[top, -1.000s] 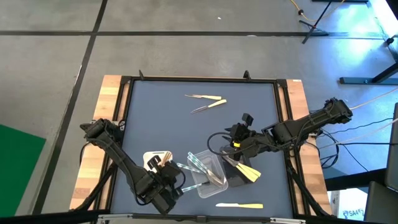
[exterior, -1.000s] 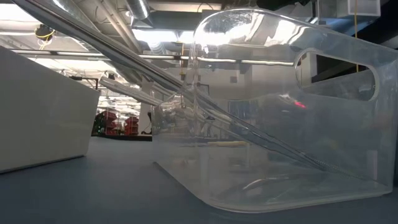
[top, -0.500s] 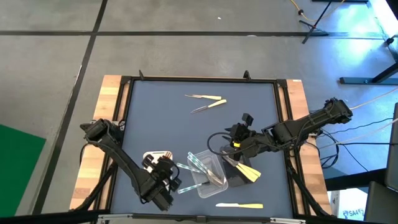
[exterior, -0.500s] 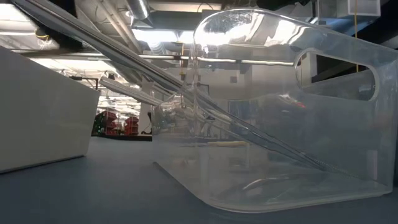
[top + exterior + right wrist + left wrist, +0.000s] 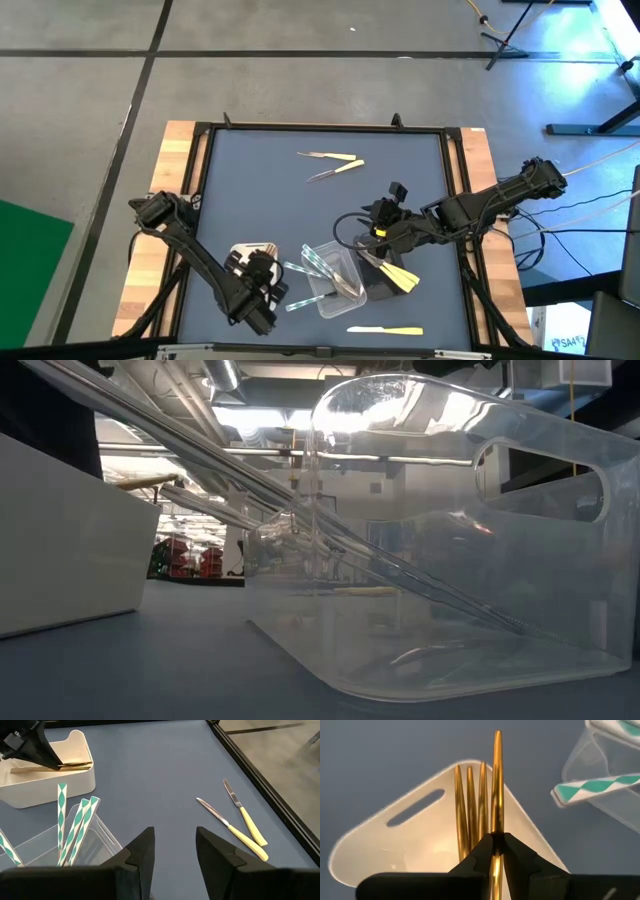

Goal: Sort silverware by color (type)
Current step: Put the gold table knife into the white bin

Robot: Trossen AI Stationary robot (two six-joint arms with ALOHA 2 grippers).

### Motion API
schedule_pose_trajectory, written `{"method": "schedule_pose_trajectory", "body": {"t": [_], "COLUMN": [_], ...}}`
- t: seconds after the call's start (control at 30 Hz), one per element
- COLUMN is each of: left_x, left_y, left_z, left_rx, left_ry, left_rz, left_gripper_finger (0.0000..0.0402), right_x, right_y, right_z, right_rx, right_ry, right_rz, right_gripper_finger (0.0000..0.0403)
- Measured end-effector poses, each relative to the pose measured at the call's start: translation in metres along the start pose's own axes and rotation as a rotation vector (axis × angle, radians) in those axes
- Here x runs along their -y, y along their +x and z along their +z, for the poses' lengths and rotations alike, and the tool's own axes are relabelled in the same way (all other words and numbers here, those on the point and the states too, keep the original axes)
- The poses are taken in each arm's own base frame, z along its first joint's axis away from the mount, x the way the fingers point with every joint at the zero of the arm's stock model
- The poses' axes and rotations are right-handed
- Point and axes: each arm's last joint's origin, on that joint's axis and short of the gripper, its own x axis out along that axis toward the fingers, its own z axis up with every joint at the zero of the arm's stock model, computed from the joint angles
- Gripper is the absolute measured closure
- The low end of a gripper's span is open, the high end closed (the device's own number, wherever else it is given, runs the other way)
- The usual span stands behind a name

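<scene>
Gold metal utensil [image 5: 496, 795] pinched in left gripper [image 5: 496, 851] jaws over white tray [image 5: 380, 845]; right gripper [image 5: 172, 845] jaws open, empty.

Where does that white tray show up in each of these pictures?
High view: white tray, lower left, partly under the left gripper.
Low view: white wall at far left.
Left wrist: centre.
Right wrist: upper left.
Shared landmark: the clear tray beside it.
</scene>
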Motion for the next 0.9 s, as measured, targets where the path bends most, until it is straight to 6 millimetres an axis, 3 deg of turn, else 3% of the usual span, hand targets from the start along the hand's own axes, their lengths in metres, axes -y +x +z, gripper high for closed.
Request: {"method": "schedule_pose_trajectory", "body": {"t": [0.27,0.9], "left_x": [-0.004,-0.004], "left_y": [0.012,0.012], "left_z": [-0.010,-0.010], "left_rx": [-0.068,-0.073], "left_ry": [0.005,0.009], "left_rz": [0.019,0.021], "left_gripper_finger": [0.0376,0.0376], "right_x": [0.000,-0.001], "right_y": [0.000,0.000], "right_z": [0.000,0.001], "right_rx": [0.000,0.011], "right_ry": [0.000,0.009], "right_rz": [0.000,0.005], "right_gripper_finger": [0.0271,0.0271]}}
